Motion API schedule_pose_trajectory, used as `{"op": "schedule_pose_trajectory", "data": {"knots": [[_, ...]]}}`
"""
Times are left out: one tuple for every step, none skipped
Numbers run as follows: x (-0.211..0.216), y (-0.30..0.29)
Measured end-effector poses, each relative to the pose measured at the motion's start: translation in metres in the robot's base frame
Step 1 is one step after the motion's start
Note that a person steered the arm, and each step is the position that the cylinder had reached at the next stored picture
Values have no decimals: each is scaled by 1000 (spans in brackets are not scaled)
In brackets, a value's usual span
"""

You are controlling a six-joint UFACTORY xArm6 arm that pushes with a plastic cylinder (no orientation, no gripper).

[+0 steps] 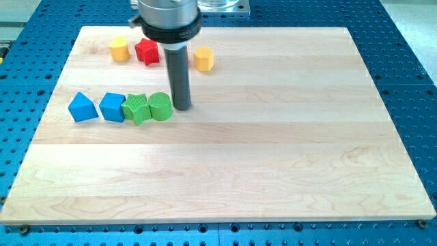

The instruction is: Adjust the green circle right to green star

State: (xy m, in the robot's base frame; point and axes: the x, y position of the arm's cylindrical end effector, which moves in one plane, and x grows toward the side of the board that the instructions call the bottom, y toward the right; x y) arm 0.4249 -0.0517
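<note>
The green circle lies on the wooden board at the view's left of centre. It touches the right side of the green star. My tip is on the board just right of the green circle, close to it or touching it. The dark rod rises from there to the arm's head at the view's top.
A blue cube touches the green star's left side, with a blue triangular block further left. Near the view's top lie a yellow block, a red star and a yellow-orange hexagonal block.
</note>
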Motion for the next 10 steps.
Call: {"op": "schedule_pose_trajectory", "data": {"knots": [[-8, 9], [-36, -19], [-26, -42], [-12, -42], [-5, -38], [41, 6], [92, -31], [100, -72], [85, -72], [77, -57]]}}
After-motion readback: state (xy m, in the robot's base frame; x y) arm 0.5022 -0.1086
